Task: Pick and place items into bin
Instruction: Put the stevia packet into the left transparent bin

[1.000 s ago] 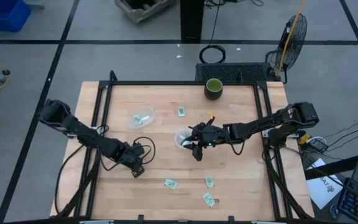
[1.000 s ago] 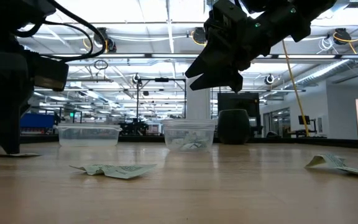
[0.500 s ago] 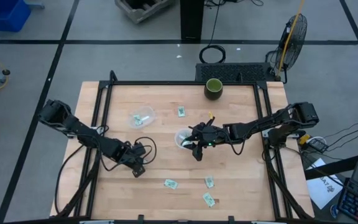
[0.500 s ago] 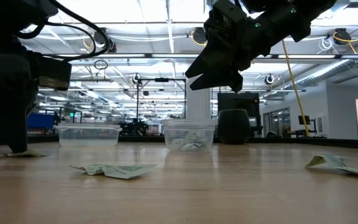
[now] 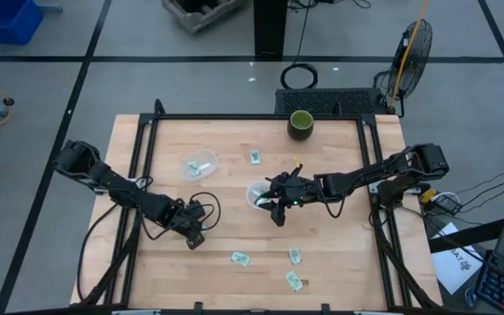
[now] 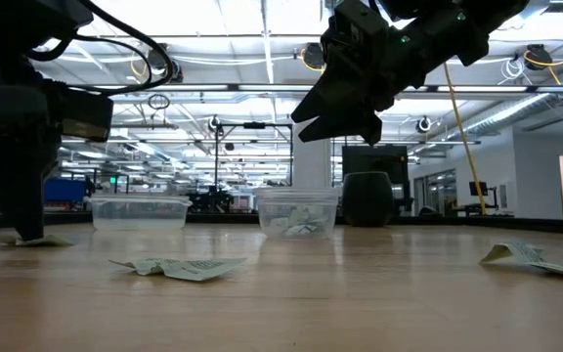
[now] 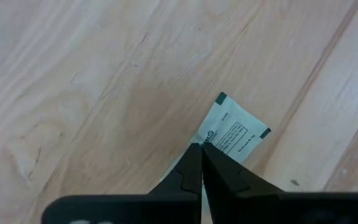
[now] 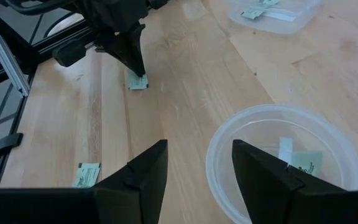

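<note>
My left gripper point(image 5: 193, 238) stands near the table's left side, pointing steeply down, shut on a light green and white packet point(image 7: 234, 132) that lies on the wood. My right gripper point(image 8: 197, 163) hovers open, with nothing between its fingers, above a clear cup point(image 5: 256, 194) that has packets in it point(image 8: 303, 160). More packets lie flat on the table: one at the far middle point(image 5: 255, 157) and three near the front edge point(image 5: 240, 258), point(image 5: 295, 255), point(image 5: 294, 281). My left gripper pinches the packet between its two fingertips near the packet's middle. The fingers come from above, slanting steeply down. The packet's free end point(image 7: 244, 124) lies flat on the table, not lifted.
A second clear cup point(image 5: 199, 164) with a packet in it stands at the far left. A dark green cup point(image 5: 301, 124) stands at the far edge. Black frame rails point(image 5: 138, 175) run along both sides of the table. Bare wood lies between the two grippers.
My left gripper has shut its fingers on the packet while staying in place. The packet has stayed on the table. My right gripper has kept still.
</note>
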